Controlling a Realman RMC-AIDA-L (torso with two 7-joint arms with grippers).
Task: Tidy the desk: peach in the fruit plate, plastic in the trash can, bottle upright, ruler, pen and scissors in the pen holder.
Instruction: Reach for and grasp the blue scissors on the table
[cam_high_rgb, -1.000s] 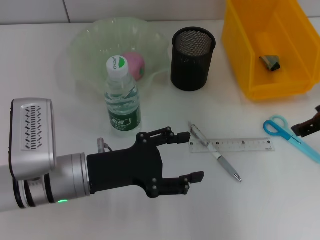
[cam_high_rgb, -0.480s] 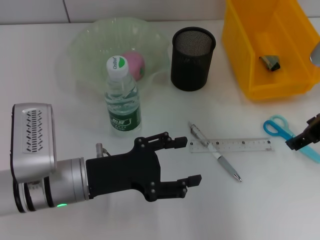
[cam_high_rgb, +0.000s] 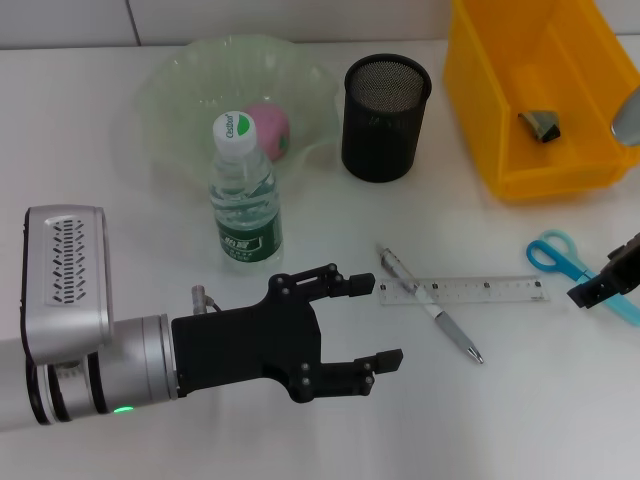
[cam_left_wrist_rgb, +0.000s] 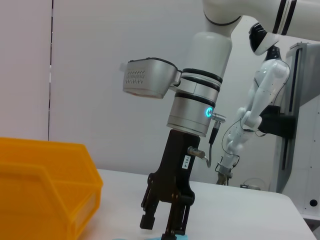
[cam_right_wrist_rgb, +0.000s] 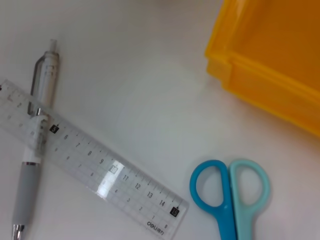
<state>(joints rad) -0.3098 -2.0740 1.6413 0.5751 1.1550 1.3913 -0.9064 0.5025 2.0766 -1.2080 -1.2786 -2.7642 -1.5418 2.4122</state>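
Observation:
The blue scissors (cam_high_rgb: 558, 254) (cam_right_wrist_rgb: 229, 193) lie at the table's right, handles toward the yellow bin. My right gripper (cam_high_rgb: 603, 287) (cam_left_wrist_rgb: 162, 226) hangs just over their blades, fingers apart and empty. A clear ruler (cam_high_rgb: 463, 291) (cam_right_wrist_rgb: 95, 177) lies mid-table, crossing over a grey pen (cam_high_rgb: 430, 315) (cam_right_wrist_rgb: 35, 150). My left gripper (cam_high_rgb: 386, 320) hovers open and empty left of them. The bottle (cam_high_rgb: 243, 190) stands upright. A pink peach (cam_high_rgb: 268, 128) sits in the green fruit plate (cam_high_rgb: 180, 85). The black mesh pen holder (cam_high_rgb: 386, 115) is empty. A plastic scrap (cam_high_rgb: 541, 125) lies in the yellow trash can (cam_high_rgb: 490, 140).
The yellow trash can (cam_right_wrist_rgb: 270, 65) (cam_left_wrist_rgb: 45, 185) stands close behind the scissors. The bottle stands just in front of the plate, a short way behind my left hand. Open white table lies in front of the ruler and pen.
My right gripper has come down nearer to the scissors' blades. My left gripper dipped slightly a second ago and has held still since.

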